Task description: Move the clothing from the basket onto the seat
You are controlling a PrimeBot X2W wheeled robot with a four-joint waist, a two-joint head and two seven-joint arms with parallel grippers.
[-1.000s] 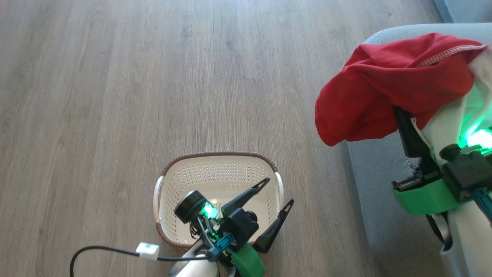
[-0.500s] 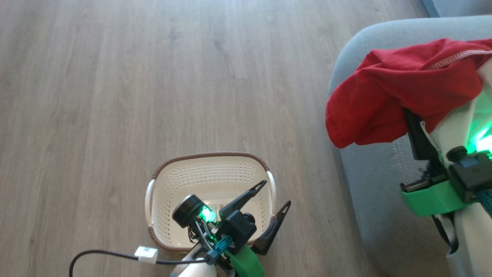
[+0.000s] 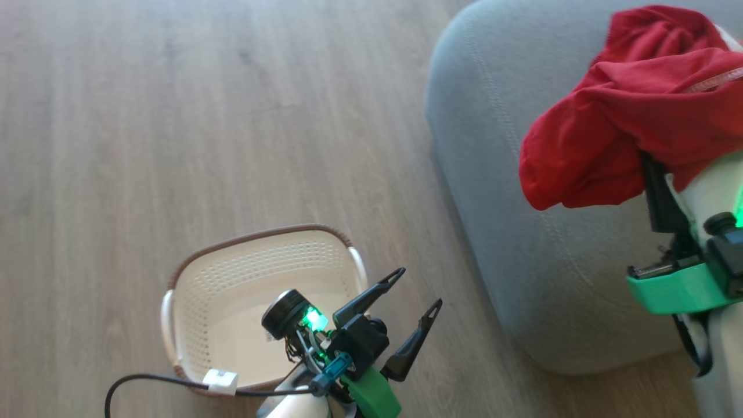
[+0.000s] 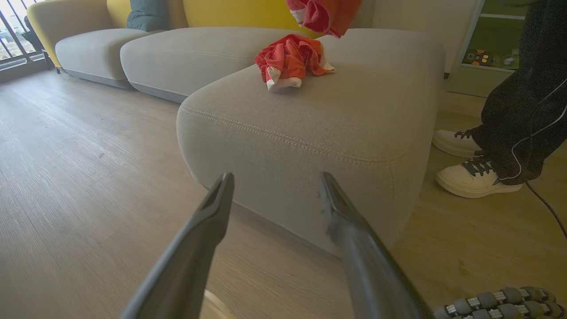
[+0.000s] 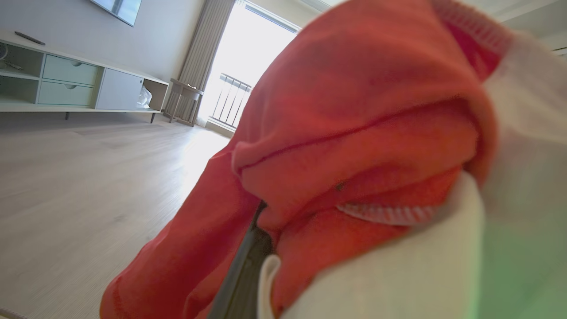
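The right gripper (image 3: 654, 174) carries a red garment (image 3: 627, 128), its jaws clenched on the fabric and mostly buried under it. In the head view only one dark finger shows below the cloth. The garment hangs over the grey seat (image 3: 511, 174), not resting on it as far as the left wrist view suggests. There its hem dangles at 12 o'clock above a second red garment with a white cuff (image 4: 290, 60), which lies crumpled on the cushion top.

In the head view the held cloth runs roughly from 1 o'clock to 9 o'clock, with its loose lobe drooping toward 9 o'clock past the finger. The seat surface lies directly beneath and out toward 10 o'clock from the jaws, so the drop seems to need little more than a lowering and a release.

The left gripper (image 3: 419, 287) hovers with jaws released and spread wide at the 3 o'clock edge of the cream basket (image 3: 255, 235), grasping nothing. The basket floor that can be seen looks bare, so this is probably the last piece. A person's white shoes (image 4: 474, 181) stand on the floor just beside the seat's far corner.
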